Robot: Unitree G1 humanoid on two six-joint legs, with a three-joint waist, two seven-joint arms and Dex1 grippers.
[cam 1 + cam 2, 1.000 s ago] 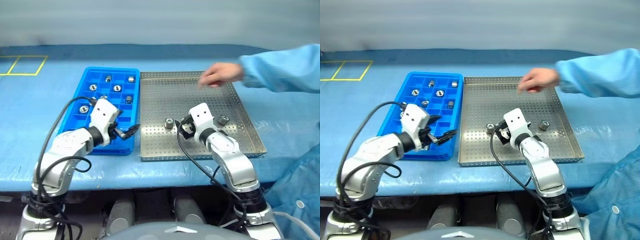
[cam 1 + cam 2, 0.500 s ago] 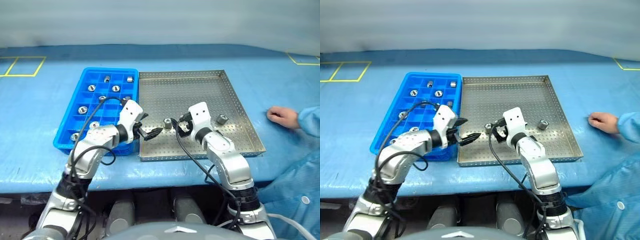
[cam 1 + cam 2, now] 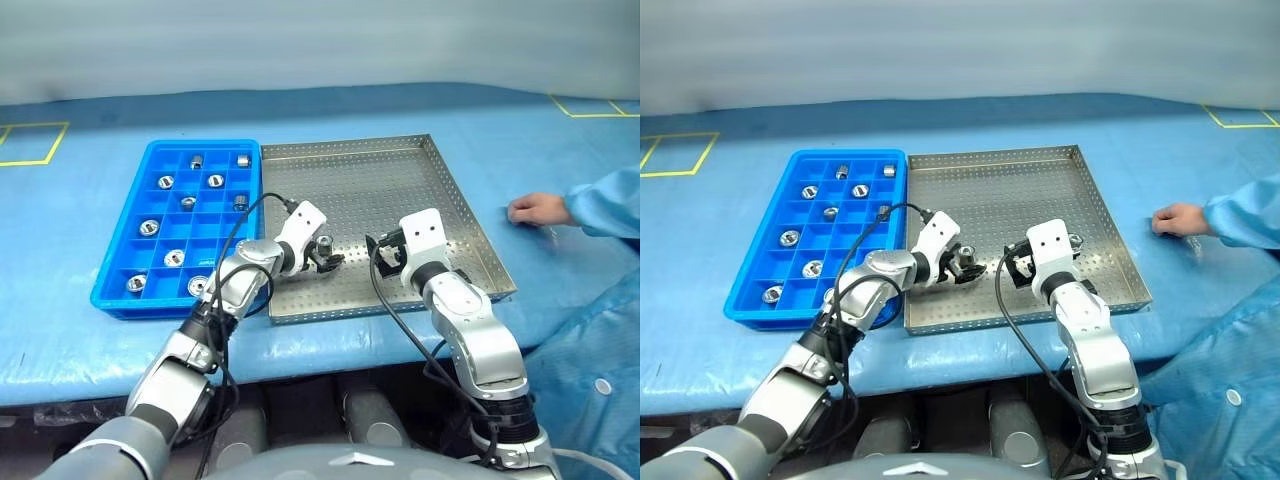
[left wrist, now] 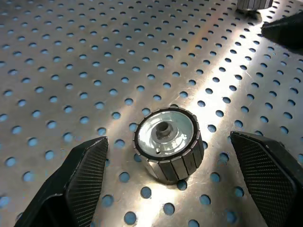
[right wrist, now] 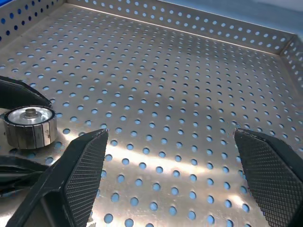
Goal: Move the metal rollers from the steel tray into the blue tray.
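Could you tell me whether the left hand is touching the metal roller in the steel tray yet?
Apart. The left wrist view shows bare steel tray between the roller and each finger of the open left hand.

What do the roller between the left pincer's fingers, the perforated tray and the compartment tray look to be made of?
Roller: bright metal, likely steel; mirror-like face, ribbed side, dark centre hole.
Perforated tray: grey sheet metal, brushed or satin; streaky glare, punched holes, folded rims.
Compartment tray: probably moulded plastic; uniform bright blue, soft sheen, thin grid walls.
Left pincer fingers: black, textured, maybe rubber or plastic.
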